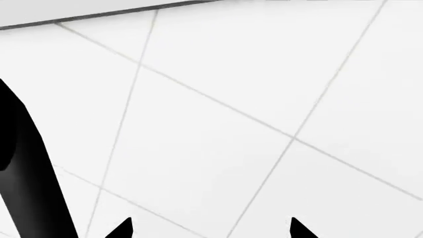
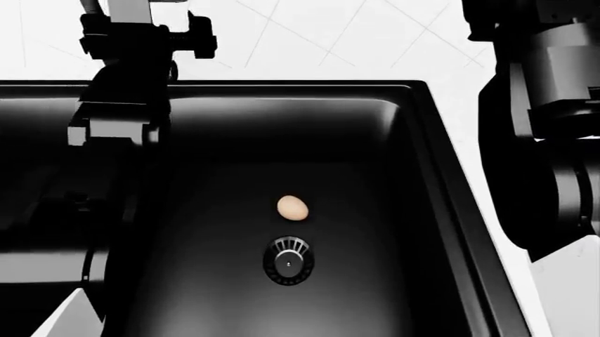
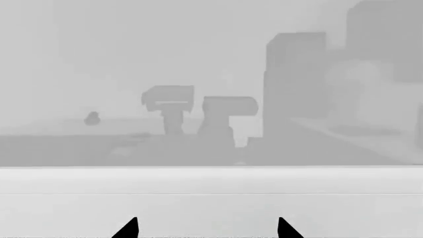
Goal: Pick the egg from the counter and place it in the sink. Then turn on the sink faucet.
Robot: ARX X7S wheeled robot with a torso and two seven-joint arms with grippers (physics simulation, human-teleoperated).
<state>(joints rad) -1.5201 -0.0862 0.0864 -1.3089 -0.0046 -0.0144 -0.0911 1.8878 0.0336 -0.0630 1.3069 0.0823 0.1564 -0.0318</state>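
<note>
The egg (image 2: 292, 207) lies on the floor of the sink (image 2: 426, 147), in the basin on the robot's right, just behind the round metal drain strainer (image 2: 289, 260) and close to it though not clearly touching. Nothing holds it. The sink fills most of the head view, and its front edge and its left basin are cut off or covered by the left arm (image 2: 117, 126), whose dark links merge with the glossy black basin so that their outlines are hard to separate. That arm reaches up toward the back rim of the sink, where the white diagonal-tiled wall (image 2: 310, 35) begins; its gripper cannot be made out in the head view. In the left wrist view the left gripper (image 1: 210, 229) shows only as two black fingertips set well apart, with bare tile between them, so it stands open and empty. A black cylindrical shape (image 1: 29, 173) runs along one side of that view; whether it is the sink faucet or part of the robot cannot be told, and no lever handle is visible. The right arm (image 2: 549, 126) hangs over the counter (image 2: 563, 295) beside the sink, its gripper out of the head view. The right wrist view shows the right gripper (image 3: 207, 229) as two separated tips over a pale surface, open and empty; beyond them everything is washed-out grey haze with vague blocky shapes that cannot be identified.
</note>
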